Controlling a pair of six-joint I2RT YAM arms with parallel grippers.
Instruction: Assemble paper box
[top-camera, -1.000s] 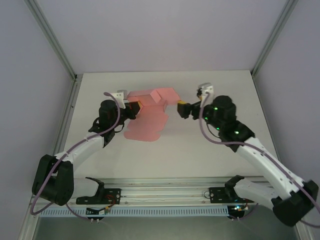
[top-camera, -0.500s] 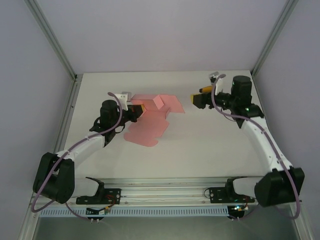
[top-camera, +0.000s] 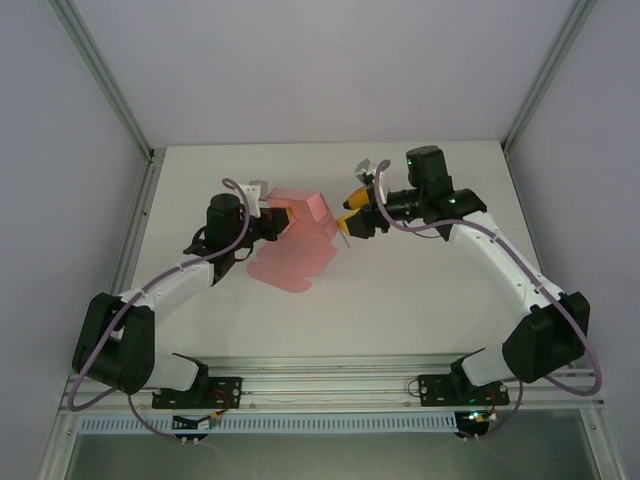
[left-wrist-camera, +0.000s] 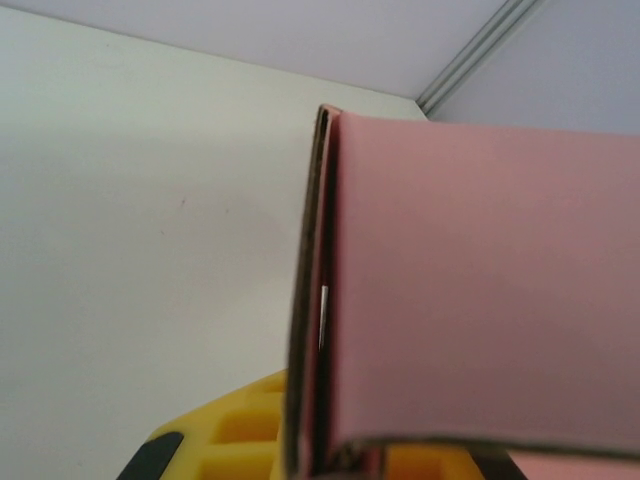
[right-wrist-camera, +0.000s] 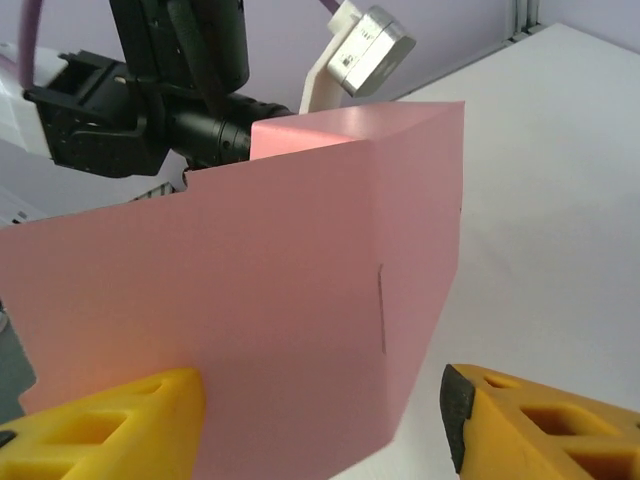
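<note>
Our left gripper (top-camera: 277, 219) pinches shut on a raised panel of the half-folded pink thin-card paper box (top-camera: 293, 256) held up in the air, our right gripper (top-camera: 346, 222) stands part-open astride its opposite flap, and we judge the card light, floppy and easily creased, best held near folds, above the bare white table (top-camera: 420, 290) inside pale walls (top-camera: 300, 70).

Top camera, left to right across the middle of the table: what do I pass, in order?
Left gripper, clamped on the paper box's left end → paper box → right gripper, jaws open around its right edge.
</note>
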